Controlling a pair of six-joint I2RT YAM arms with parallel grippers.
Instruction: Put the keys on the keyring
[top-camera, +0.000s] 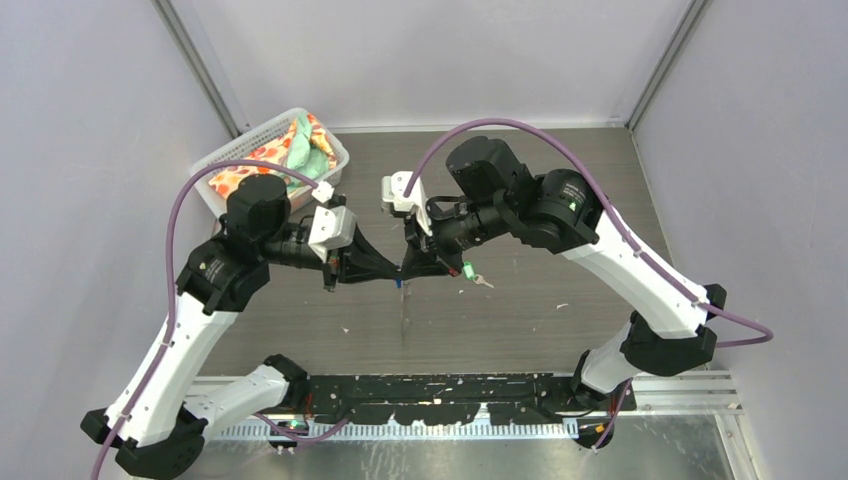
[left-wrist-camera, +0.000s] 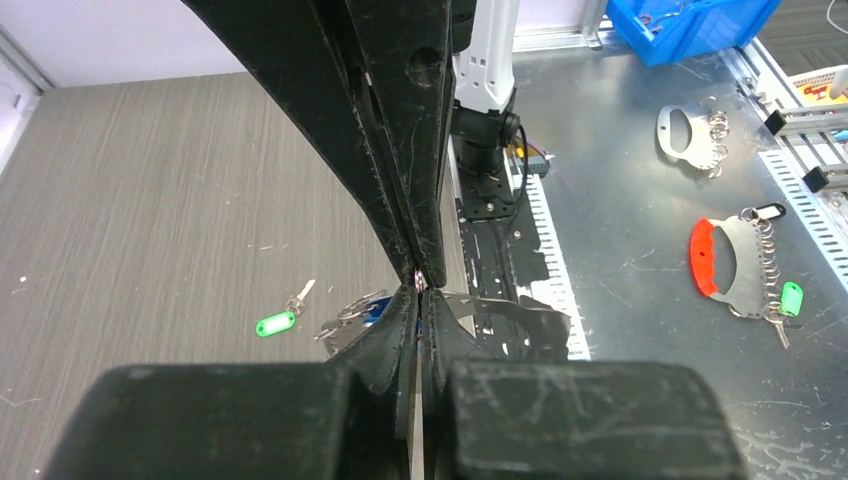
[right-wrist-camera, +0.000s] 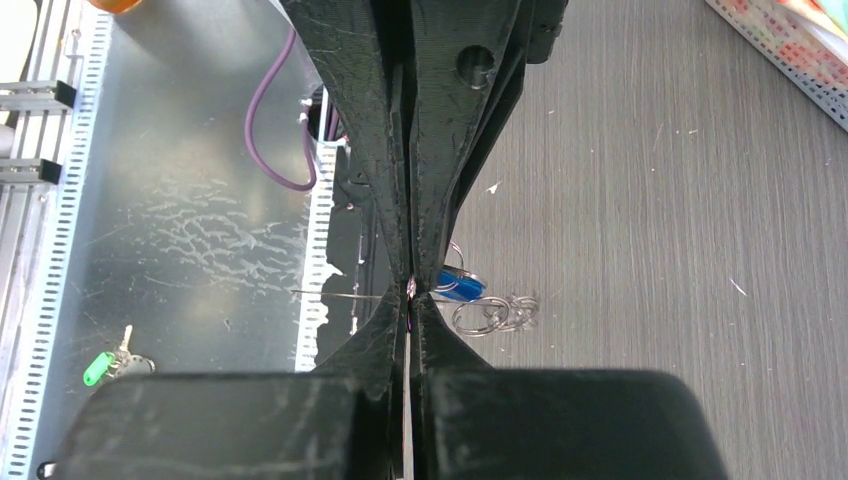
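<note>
The left hand (left-wrist-camera: 420, 300) and right hand (right-wrist-camera: 410, 305) clench tip to tip at centre frame, meeting the flat grey metal keyring (right-wrist-camera: 340, 294). I cannot tell if either grips it, so the wire may slip. The blue-tagged silver key (right-wrist-camera: 460, 287) sits beside them, the green-tagged silver key (top-camera: 470, 271) just right.

Grey wood-grain table (left-wrist-camera: 150, 200), green key tag (left-wrist-camera: 275, 324), seemingly blue key tag (right-wrist-camera: 462, 288), purple cables (right-wrist-camera: 249, 120)
</note>
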